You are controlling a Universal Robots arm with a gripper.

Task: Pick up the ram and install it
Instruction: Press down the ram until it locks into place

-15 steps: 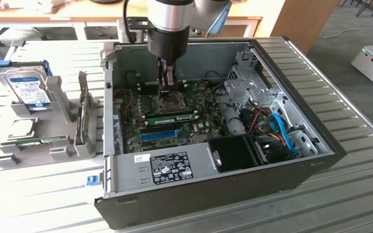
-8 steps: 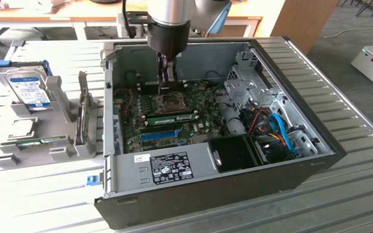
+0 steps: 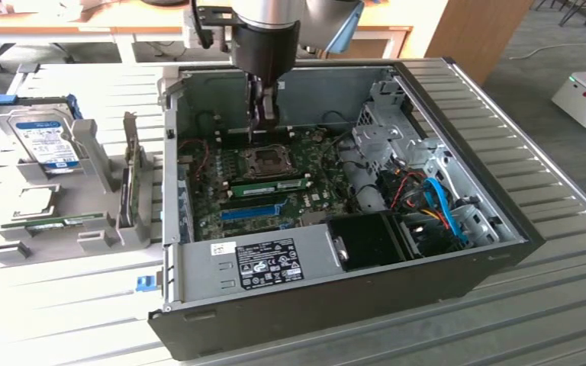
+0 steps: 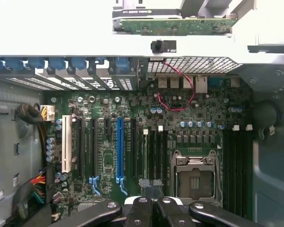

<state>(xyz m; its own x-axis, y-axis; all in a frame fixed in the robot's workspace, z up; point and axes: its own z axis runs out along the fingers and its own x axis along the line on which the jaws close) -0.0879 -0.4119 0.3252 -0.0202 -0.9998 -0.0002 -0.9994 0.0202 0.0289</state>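
The ram (image 3: 272, 185) is a thin green stick standing in a motherboard slot, just on the near side of the CPU socket (image 3: 268, 160). In the wrist view it appears edge-on as a thin pale line (image 4: 145, 156) among the dark slots. My gripper (image 3: 263, 137) hangs inside the open computer case (image 3: 304, 305), some way above the board. Its dark fingers (image 4: 139, 213) are pressed together with nothing between them, tips (image 4: 150, 187) over the memory slots. A second green stick (image 3: 59, 223) lies on the grey fixture at the exterior view's left.
The fixture also holds a hard drive (image 3: 43, 137) and an upright expansion card (image 3: 130, 183). Inside the case are a blue slot strip (image 3: 247, 212), a black fan (image 3: 369, 240), blue and red cables (image 3: 441, 202) and a metal drive cage (image 3: 384, 126). The case walls close in around the arm.
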